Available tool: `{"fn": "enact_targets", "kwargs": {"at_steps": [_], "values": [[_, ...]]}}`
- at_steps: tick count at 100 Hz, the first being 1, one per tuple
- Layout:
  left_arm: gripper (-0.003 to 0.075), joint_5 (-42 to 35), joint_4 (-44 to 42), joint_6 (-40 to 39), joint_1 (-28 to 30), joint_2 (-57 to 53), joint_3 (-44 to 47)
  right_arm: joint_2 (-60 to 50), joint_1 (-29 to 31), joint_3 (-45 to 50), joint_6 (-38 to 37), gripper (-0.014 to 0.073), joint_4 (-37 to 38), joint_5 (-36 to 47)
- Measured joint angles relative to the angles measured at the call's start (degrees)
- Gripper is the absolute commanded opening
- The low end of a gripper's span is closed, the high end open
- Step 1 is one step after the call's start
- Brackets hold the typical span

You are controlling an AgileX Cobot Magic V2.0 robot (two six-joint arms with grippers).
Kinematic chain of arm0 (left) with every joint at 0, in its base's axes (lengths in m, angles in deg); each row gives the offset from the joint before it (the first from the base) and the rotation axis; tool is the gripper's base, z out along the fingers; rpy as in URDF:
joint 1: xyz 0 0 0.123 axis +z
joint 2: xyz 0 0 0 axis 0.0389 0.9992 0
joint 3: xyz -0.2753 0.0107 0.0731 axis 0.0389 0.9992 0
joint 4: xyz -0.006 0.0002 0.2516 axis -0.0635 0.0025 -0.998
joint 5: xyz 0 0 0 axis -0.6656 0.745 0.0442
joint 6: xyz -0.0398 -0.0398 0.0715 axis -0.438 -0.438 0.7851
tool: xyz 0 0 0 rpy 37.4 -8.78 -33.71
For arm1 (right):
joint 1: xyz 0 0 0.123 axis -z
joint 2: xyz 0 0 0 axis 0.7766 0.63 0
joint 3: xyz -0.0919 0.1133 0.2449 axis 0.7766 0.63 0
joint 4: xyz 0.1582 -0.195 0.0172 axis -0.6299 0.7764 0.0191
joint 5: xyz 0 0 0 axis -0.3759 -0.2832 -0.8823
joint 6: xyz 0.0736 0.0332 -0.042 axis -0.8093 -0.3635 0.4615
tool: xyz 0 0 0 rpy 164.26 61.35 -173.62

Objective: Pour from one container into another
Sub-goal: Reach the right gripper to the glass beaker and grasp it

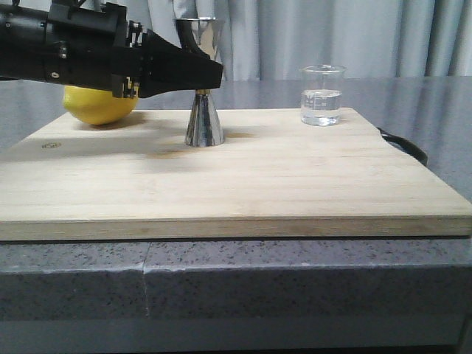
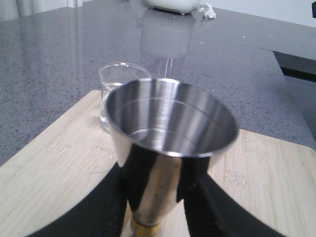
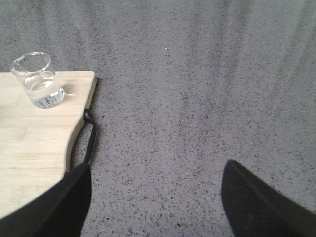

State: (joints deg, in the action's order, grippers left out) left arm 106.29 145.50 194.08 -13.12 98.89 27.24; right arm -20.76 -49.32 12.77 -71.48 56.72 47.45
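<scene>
The chief danger at this moment lay with the steel jigger (image 1: 203, 110): it stood upright on a narrow base near the middle of the wooden cutting board (image 1: 295, 184), and the left gripper (image 1: 210, 71) had its black fingers on either side of the upper cone, so any sideways nudge or uneven squeeze could, in my judgement, have tipped it over or sent it skating across the board. From the left wrist view the fingers (image 2: 202, 197) flanked the cone closely and seemed to press on it, so the claw looked closed on the jigger, though actual contact was hard to confirm. A second risk concerned the glass beaker (image 1: 322, 95), which sat at the far right of the board close to its edge; a clumsy approach could have knocked it off or spilled its contents. The beaker was small, clear, unprinted, flared at the rim and roughly half full of clear liquid. The jigger was shiny, hourglass-shaped, with a brass-coloured waist, its open cup apparently empty. The right gripper (image 3: 155, 197) hovered over the grey counter (image 3: 197, 98) right of the board, its fingers spread wide and holding nothing. A lemon (image 1: 99, 105) lay at the far left.
</scene>
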Motion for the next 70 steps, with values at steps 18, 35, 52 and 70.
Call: {"fn": "enact_targets", "kwargs": {"at_steps": [18,35,52,70], "values": [[0.0238,0.45,-0.11,0.0,0.0,0.0,-0.1,1.22,-2.11,0.0,0.0,0.0498,-1.27,6.01],[0.0238,0.56,-0.19,0.0,0.0,0.0,-0.1,4.99,-7.77,0.0,0.0,0.0498,-1.4,12.71],[0.0238,0.56,-0.19,0.0,0.0,0.0,-0.12,10.93,-13.92,0.0,0.0,0.0498,-1.4,21.18],[0.0238,0.56,-0.19,0.0,0.0,0.0,-0.12,19.25,-18.59,0.0,0.0,0.0498,-1.4,32.89]]}}
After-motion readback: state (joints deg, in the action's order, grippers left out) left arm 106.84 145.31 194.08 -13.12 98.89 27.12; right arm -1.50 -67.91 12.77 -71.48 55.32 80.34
